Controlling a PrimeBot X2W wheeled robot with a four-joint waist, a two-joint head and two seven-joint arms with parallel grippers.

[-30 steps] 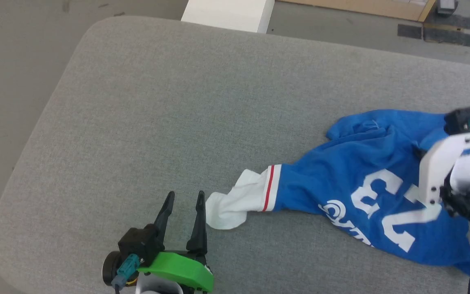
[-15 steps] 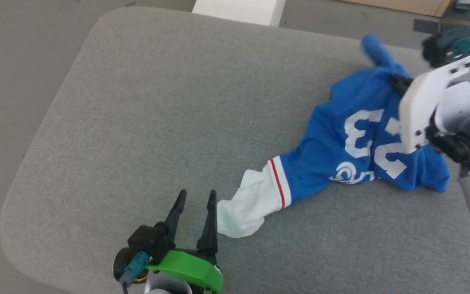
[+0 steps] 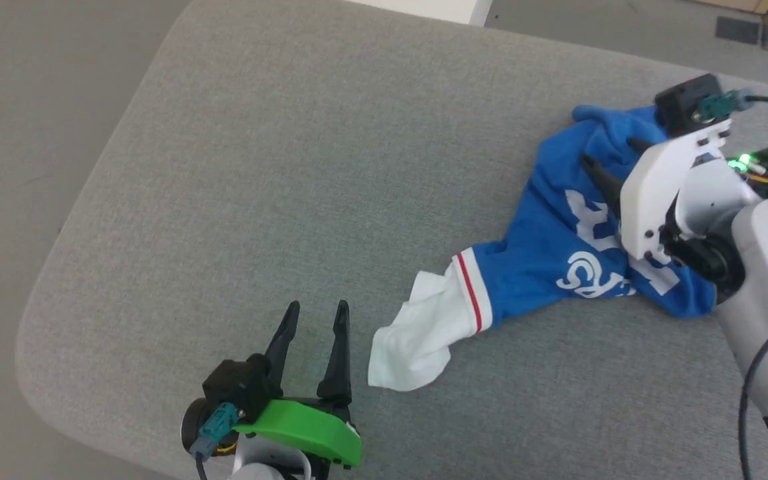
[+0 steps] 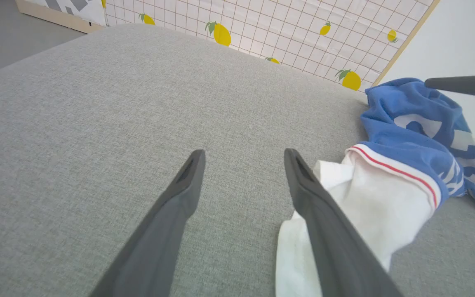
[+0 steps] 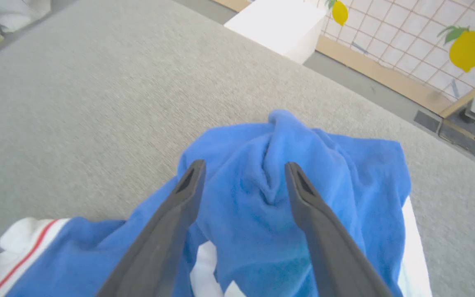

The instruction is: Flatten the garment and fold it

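Fingers of the left gripper stand wide and empty by the padded table's near edge, just beside the white sleeve of the garment. Farther right, the right gripper spreads wide astride its crumpled blue body, clamping nothing. Bare tabletop stretches left.

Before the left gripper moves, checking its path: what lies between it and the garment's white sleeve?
Head view: only a narrow strip of bare grey cushion separates the left gripper from the garment's white sleeve.

Blue garment, white red-striped sleeve
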